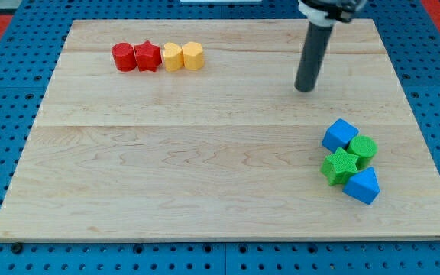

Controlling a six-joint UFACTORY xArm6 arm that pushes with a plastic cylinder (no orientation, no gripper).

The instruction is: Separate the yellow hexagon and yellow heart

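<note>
Two yellow blocks sit side by side and touching near the view's top left. The left one [173, 57] looks like the yellow heart. The right one [193, 56] looks like the yellow hexagon. They end a row of four blocks. My tip [305, 88] rests on the board far to the right of them, at the upper right, touching no block.
A red cylinder [123, 56] and a red star [148, 56] stand left of the yellow pair, in the same row. At the lower right a blue cube [340, 135], a green cylinder [362, 147], a green star [341, 166] and a blue triangle block [362, 186] cluster together. The wooden board [205, 176] lies on a blue pegboard.
</note>
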